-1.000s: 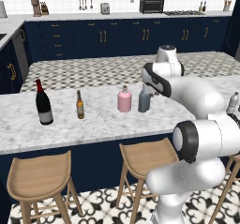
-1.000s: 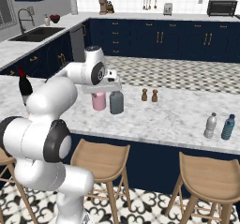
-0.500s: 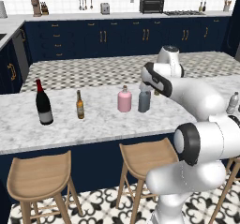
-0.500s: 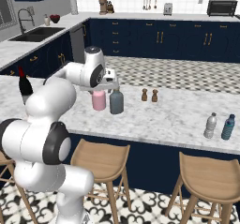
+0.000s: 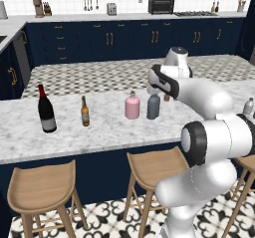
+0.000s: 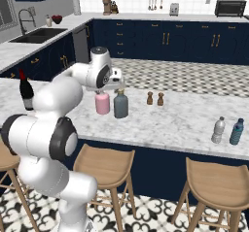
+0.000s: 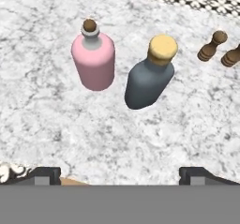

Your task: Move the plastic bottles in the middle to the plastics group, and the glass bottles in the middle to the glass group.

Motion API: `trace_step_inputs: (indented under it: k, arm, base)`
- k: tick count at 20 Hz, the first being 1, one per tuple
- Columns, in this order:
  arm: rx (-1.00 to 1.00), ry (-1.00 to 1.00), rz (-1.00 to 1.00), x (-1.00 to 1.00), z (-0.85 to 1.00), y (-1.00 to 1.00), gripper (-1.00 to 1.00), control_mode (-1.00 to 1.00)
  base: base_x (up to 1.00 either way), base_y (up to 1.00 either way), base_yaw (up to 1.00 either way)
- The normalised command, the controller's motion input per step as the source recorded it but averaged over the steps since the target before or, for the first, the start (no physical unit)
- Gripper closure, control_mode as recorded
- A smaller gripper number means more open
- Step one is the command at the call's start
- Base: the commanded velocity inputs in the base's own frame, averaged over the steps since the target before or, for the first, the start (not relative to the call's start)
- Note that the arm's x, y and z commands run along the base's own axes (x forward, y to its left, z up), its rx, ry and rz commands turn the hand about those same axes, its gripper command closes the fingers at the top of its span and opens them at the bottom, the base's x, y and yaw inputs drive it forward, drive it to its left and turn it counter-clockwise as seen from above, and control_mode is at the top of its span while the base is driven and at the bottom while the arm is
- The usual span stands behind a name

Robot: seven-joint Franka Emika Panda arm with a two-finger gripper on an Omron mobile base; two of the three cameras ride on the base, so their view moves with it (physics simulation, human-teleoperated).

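- Step in hand, as I read it: rising back from the slate-blue bottle, claw empty; nothing moved yet, both middle glass bottles stand on the marble surface.
- Claw: tips at lower edge of hand view, spread fully wide, empty, touching nothing, hovering above the surface.
- Hand view, nearest the tips: slate-blue bottle with tan cap, centre frame, upright; pink bottle just left of it, upright, small stopper; close together, not touching as far as I can tell.
- Hand view upper right: two brown shakers, apart from the bottles, not task items.
- Left base view: pink bottle and slate-blue bottle mid frame; wrist just right of and above them.
- Glass group at left of the same view: amber bottle, then dark wine bottle further left, well apart from the middle pair.
- Right base view, right side: clear plastic bottle beside a teal bottle, well apart from the middle pair.
- Next move, judged: centre over one bottle, descend, close around its body, carry to the glass group.
- Risk: neighbour bottle is close, a finger could knock it.
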Motion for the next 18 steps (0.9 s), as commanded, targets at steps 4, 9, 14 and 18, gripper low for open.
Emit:
trace_step_inputs:
  k: [4, 9, 14, 18]
  arm:
    - [0.00, -0.01, 0.00, 0.48, 0.00, -0.19, -1.00, -1.00]
    - [0.00, 0.00, 0.00, 0.31, 0.00, -0.03, -1.00, -1.00]
    - [0.00, 0.00, 0.00, 0.26, -0.01, -0.03, -1.00, -1.00]
    - [0.00, 0.00, 0.00, 0.06, -0.13, 0.00, -1.00, -1.00]
  base:
    - [0.00, 0.00, 0.00]
    - [0.00, 0.00, 0.00]
    - [0.00, 0.00, 0.00]
    - [0.00, 0.00, 0.00]
